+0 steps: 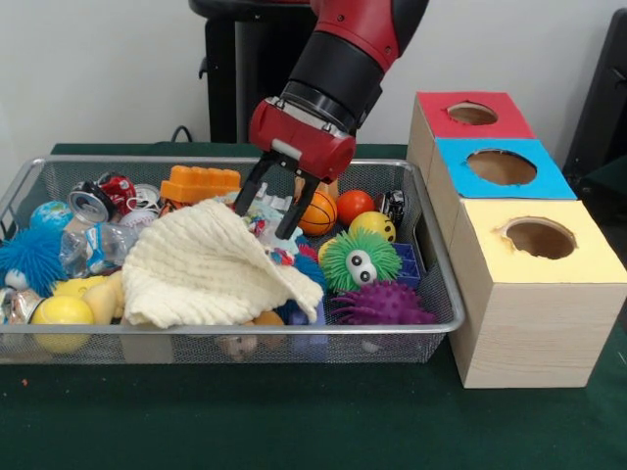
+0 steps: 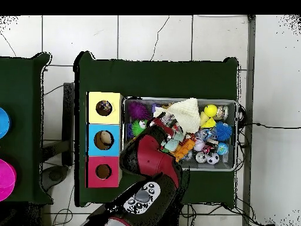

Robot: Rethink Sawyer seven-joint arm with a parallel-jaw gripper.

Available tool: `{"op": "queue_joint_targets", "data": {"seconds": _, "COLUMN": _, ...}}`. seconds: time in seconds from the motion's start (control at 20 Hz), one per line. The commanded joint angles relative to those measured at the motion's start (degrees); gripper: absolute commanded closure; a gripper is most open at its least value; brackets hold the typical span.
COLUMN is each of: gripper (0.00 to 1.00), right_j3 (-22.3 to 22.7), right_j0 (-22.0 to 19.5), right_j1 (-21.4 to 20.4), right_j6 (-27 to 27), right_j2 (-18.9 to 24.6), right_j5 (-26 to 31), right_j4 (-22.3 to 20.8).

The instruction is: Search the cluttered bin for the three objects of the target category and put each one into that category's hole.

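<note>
The silver wire-mesh bin (image 1: pixel 245 331) is full of toys; it also shows in the overhead view (image 2: pixel 236 135). My gripper (image 1: pixel 271 204) is open. Its black fingers (image 1: pixel 253 189) reach down into the bin's back middle, just behind the cream cloth, and in the overhead view the gripper (image 2: pixel 166 122) sits over the bin's left part. A pale wad with blue patches (image 1: pixel 266 219) lies between the fingers. Another wad with red and blue patches (image 1: pixel 285 257) peeks from under the cloth's edge. The yellow-topped box's hole (image 1: pixel 540 238) (image 2: pixel 104 107) has something in it and stands right of the bin.
A cream knitted cloth (image 1: pixel 211 269) covers the bin's middle. A green spiky ball with eyes (image 1: pixel 360 259), a purple one (image 1: pixel 380 304), an orange ball (image 1: pixel 318 212) and an orange block (image 1: pixel 201 183) lie around it. The blue-topped (image 1: pixel 502 166) and red-topped (image 1: pixel 473 115) boxes stand behind the yellow one.
</note>
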Motion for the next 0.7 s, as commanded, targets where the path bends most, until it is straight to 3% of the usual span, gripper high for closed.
{"op": "queue_joint_targets", "data": {"seconds": 0.05, "gripper": 0.0, "right_j3": -0.9, "right_j0": 0.74, "right_j1": 1.09, "right_j6": 9.29, "right_j2": 7.7, "right_j5": 5.51, "right_j4": 4.48}}
{"op": "queue_joint_targets", "data": {"seconds": 0.3, "gripper": 0.0, "right_j3": -1.22, "right_j0": 0.01, "right_j1": 1.4, "right_j6": 7.91, "right_j2": 8.01, "right_j5": 7.81, "right_j4": 4.68}}
{"op": "queue_joint_targets", "data": {"seconds": 0.7, "gripper": 0.0, "right_j3": -2.73, "right_j0": -0.62, "right_j1": 5.36, "right_j6": 7.56, "right_j2": 7.2, "right_j5": 12.73, "right_j4": 6.65}}
